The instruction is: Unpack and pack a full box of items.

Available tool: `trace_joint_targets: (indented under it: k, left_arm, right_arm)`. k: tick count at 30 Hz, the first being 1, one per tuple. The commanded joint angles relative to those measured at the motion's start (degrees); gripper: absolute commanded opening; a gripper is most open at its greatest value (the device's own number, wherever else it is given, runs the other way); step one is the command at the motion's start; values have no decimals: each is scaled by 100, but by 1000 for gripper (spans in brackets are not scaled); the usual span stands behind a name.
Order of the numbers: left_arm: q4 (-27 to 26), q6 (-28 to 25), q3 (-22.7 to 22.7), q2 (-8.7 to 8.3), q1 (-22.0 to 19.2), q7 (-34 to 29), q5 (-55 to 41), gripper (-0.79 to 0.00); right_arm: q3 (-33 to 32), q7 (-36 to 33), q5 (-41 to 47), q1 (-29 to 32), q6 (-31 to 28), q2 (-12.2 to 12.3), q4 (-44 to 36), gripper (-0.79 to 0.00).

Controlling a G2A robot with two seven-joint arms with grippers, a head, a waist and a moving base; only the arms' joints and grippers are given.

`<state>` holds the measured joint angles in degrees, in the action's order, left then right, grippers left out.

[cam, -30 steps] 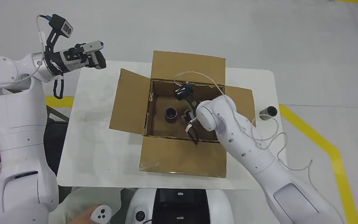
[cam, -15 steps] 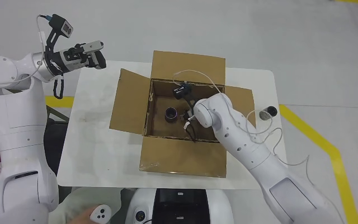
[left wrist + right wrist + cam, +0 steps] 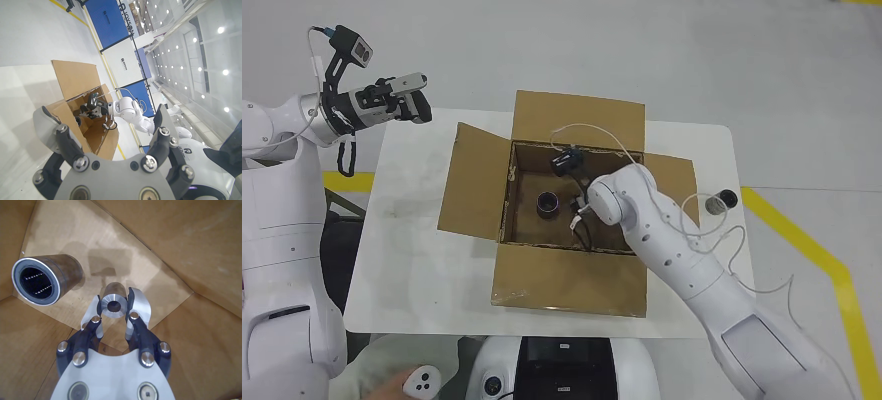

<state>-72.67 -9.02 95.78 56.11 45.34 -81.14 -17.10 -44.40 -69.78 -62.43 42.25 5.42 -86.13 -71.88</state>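
A: What does everything stand on?
B: A white table [image 3: 402, 250] on a pale grey floor [image 3: 802, 70] — yellow floor stripes [image 3: 807, 240] show at either side of it.
A: And farther off in the hall?
B: Blue and white partition panels [image 3: 124, 64] on black frames — above them, rows of round ceiling lights [image 3: 220, 30].

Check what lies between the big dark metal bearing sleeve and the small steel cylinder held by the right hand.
Only bare floor of the brown cardboard box; the right wrist view shows the big dark metal bearing sleeve and the small steel cylinder apart.
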Motion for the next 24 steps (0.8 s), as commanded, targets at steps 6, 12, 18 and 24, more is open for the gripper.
trace_joint_targets:
  k: [6,12,18,24]
  left_arm:
    - [0,0,0,0,0,0,0,0]
    - [0,0,0,0,0,0,0,0]
    - [0,0,0,0,0,0,0,0]
    - [0,0,0,0,0,0,0,0]
  right_arm:
    - [-251,-52,-180,273,-33,94,-585,-785]
    - [-521,-256,-393,655,-170,218,-1321,-785]
    - [-763,-485,-511,1015,-298,318,-1992,-785]
    - [-1024,-765,-481,1294,-288,390,-2601,-785]
